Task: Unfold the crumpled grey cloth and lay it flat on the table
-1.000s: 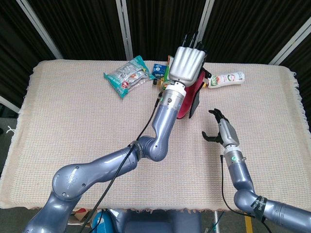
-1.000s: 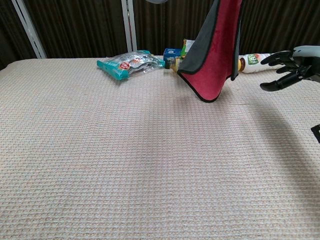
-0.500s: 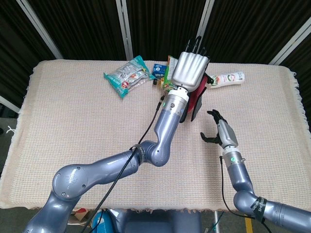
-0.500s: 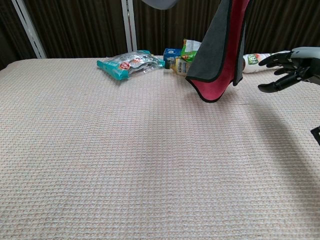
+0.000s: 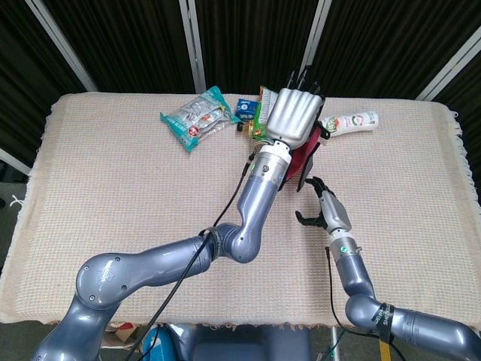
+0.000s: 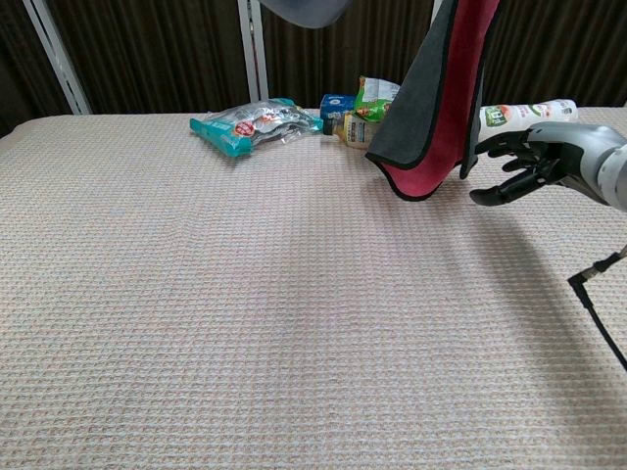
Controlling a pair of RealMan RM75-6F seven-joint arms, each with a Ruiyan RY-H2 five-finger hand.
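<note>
The left robot hand [image 5: 293,113] grips the grey cloth [image 6: 431,103], which hangs with its red lining showing above the desk [image 6: 245,294] in front of the white bottle [image 5: 349,122], while the right robot hand [image 6: 524,162], fingers spread and empty, hovers just beside the cloth's lower edge.

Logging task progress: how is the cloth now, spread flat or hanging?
Hanging. The left hand holds the cloth above the table, draped and doubled, its lower edge clear of the surface.

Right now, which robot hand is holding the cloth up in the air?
The left hand, the big silver one raised high over the table, holds the grey and red cloth hanging down. The right hand is open beside the cloth and holds nothing.
</note>
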